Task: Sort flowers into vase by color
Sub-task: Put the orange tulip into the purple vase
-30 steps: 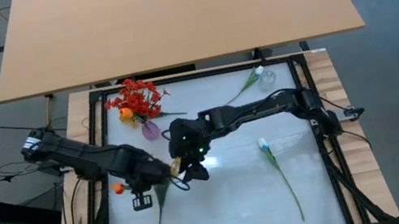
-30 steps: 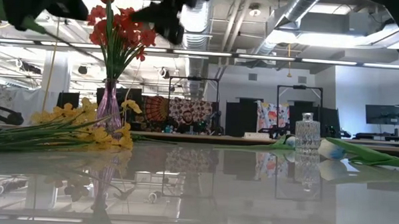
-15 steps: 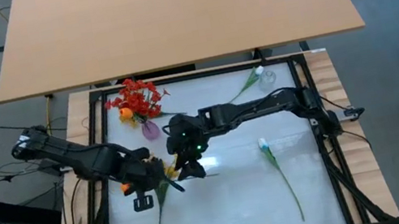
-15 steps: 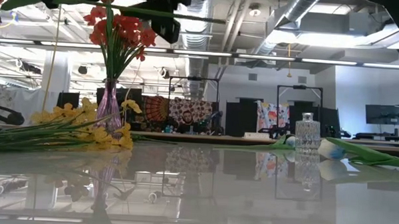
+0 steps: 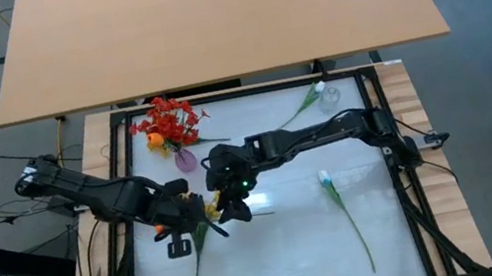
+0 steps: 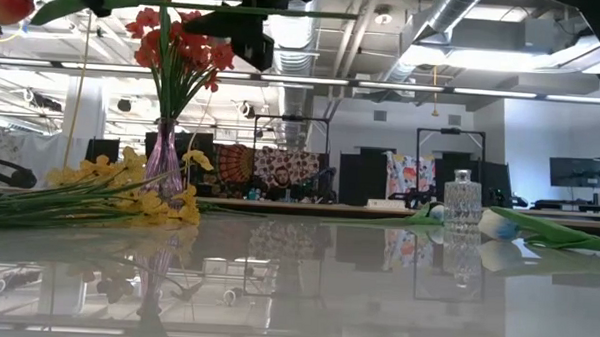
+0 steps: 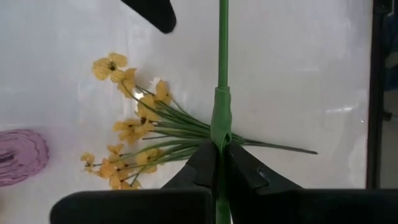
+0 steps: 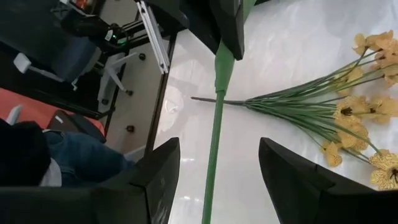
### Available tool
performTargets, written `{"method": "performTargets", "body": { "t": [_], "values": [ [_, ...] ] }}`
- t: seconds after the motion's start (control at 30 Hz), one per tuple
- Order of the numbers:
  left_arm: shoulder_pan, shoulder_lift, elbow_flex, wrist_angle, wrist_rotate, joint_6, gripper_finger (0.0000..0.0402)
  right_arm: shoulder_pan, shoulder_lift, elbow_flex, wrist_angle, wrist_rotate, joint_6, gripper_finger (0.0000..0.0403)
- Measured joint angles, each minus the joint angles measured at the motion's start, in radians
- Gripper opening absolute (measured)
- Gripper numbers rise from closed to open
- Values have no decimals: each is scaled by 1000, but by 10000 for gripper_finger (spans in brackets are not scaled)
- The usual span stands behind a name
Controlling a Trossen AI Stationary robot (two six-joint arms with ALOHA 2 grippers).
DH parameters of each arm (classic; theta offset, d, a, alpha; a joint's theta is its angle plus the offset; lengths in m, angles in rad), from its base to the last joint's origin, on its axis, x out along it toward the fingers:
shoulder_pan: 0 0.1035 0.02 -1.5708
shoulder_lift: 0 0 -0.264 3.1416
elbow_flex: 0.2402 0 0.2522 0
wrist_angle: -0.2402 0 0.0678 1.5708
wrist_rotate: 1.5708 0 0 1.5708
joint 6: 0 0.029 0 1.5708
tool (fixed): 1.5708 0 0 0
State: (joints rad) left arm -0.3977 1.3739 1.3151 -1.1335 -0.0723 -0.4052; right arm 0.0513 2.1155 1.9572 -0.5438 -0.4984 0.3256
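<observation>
On the white table (image 5: 287, 253), your two arms meet left of centre, above the yellow spray (image 7: 134, 140) that lies flat on the surface. Your left tool (image 7: 217, 163) is clamped together on a single green stem (image 7: 222, 74), holding it off the table, its orange bloom (image 5: 157, 232) at the arm's outer side. Your right tool (image 8: 214, 165) hovers close by with its fingers (image 8: 155, 180) apart, the same stem running between them untouched. Behind, a purple vase (image 5: 185, 159) holds the red bunch (image 5: 165, 122) with one orange bloom. At the right, a white flower (image 5: 339, 203) lies alone, and another white flower (image 5: 310, 100) rests beside a small clear glass bottle (image 6: 462, 199) at the far edge.
</observation>
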Motion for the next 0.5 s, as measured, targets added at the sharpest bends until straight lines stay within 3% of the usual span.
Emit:
{"method": "performTargets", "body": {
  "t": [0.3, 0.5],
  "values": [
    [0, 0, 0, 4, -35, 1, 0, 0, 0, 0, -39, 1, 21, 242],
    [0, 0, 0, 39, -48, 6, 0, 0, 0, 0, -59, 1, 18, 207]
  ]
}}
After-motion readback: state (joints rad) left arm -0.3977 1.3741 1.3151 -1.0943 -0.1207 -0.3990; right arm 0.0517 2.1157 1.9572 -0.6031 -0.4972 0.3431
